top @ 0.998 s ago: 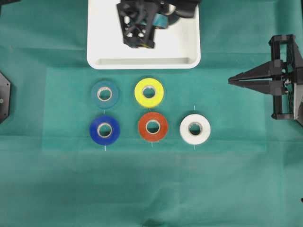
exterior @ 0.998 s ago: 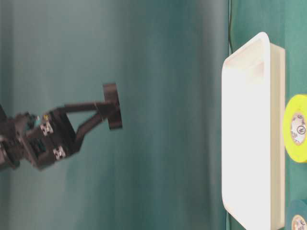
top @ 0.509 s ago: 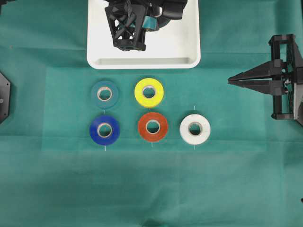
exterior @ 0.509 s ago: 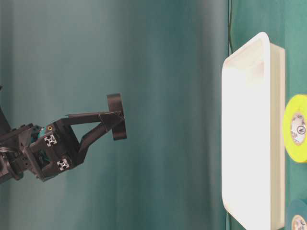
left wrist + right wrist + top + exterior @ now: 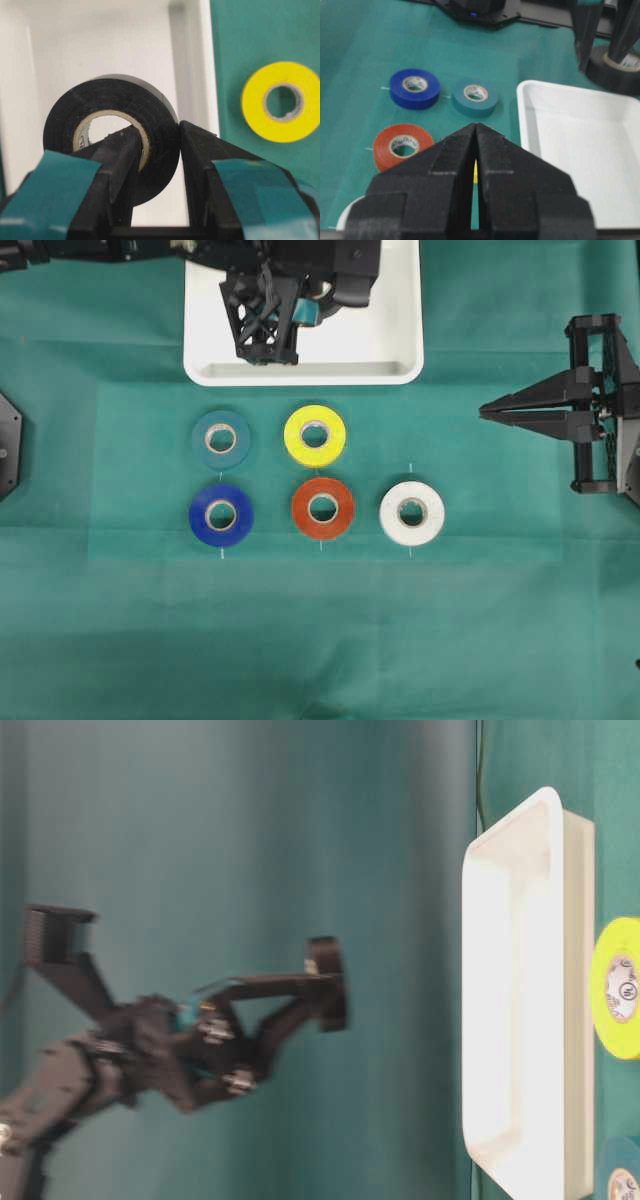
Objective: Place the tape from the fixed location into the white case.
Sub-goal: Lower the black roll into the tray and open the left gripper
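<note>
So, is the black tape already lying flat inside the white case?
No, the left gripper holds the tape by its wall, above the white case.

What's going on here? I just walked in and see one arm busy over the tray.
The left gripper holds the black tape, one finger through its core and one outside, above the white case and not yet set down. The right gripper sits shut and idle at the side. Five other rolls lie on the green cloth, among them a yellow roll.
</note>
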`<control>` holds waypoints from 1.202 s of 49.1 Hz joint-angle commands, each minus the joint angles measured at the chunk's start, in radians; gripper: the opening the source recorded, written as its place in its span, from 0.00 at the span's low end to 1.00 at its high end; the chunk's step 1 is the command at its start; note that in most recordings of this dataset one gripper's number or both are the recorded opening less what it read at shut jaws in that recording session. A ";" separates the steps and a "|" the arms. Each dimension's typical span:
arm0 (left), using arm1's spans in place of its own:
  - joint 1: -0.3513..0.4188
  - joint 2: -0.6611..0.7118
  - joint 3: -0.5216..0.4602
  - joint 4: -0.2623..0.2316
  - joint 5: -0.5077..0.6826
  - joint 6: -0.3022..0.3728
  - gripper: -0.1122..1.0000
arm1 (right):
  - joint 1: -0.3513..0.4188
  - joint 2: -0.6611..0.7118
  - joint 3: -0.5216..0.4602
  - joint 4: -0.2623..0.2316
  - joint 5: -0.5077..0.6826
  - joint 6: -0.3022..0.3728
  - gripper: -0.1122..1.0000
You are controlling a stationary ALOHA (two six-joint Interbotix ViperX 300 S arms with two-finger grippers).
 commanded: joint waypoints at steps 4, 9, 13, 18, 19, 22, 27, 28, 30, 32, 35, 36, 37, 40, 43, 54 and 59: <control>0.025 0.020 0.084 0.000 -0.098 -0.009 0.29 | 0.002 0.003 -0.012 0.003 -0.012 0.000 0.10; 0.041 0.029 0.130 0.000 -0.183 -0.011 0.29 | 0.002 0.006 -0.012 0.003 -0.014 0.002 0.10; 0.055 0.031 0.153 0.000 -0.241 -0.011 0.29 | 0.002 0.008 -0.012 0.003 -0.017 0.002 0.10; 0.077 0.043 0.169 0.000 -0.273 -0.008 0.29 | 0.000 0.012 -0.015 0.003 -0.017 0.002 0.10; 0.081 0.048 0.170 0.000 -0.273 -0.008 0.29 | 0.002 0.014 -0.015 0.003 -0.017 0.002 0.10; 0.089 0.066 0.176 0.000 -0.276 -0.006 0.29 | 0.002 0.014 -0.015 0.003 -0.020 0.002 0.10; 0.095 0.097 0.183 0.000 -0.284 -0.002 0.29 | 0.002 0.015 -0.015 0.003 -0.020 0.002 0.10; 0.095 0.101 0.184 0.000 -0.287 -0.002 0.29 | 0.000 0.017 -0.017 0.003 -0.020 0.002 0.10; 0.095 0.115 0.184 0.000 -0.293 -0.002 0.29 | 0.000 0.018 -0.015 0.003 -0.021 0.002 0.10; 0.095 0.123 0.186 0.000 -0.298 -0.002 0.29 | 0.002 0.020 -0.015 0.003 -0.025 0.000 0.10; 0.095 0.135 0.187 0.000 -0.304 -0.002 0.29 | 0.002 0.020 -0.015 0.003 -0.025 0.000 0.10; 0.095 0.138 0.187 0.000 -0.305 -0.002 0.29 | 0.000 0.020 -0.015 0.003 -0.025 0.000 0.10; 0.095 0.143 0.189 0.000 -0.308 -0.002 0.29 | 0.002 0.020 -0.015 0.003 -0.025 0.000 0.10; 0.095 0.152 0.192 0.000 -0.314 -0.002 0.29 | 0.002 0.021 -0.015 0.003 -0.025 0.000 0.10; 0.095 0.160 0.195 0.000 -0.318 -0.002 0.29 | 0.002 0.021 -0.015 0.003 -0.025 0.000 0.10; 0.095 0.161 0.198 0.000 -0.324 -0.002 0.29 | 0.002 0.021 -0.015 0.003 -0.025 0.000 0.10; 0.095 0.160 0.198 0.000 -0.325 0.000 0.29 | 0.002 0.023 -0.015 0.003 -0.025 0.000 0.10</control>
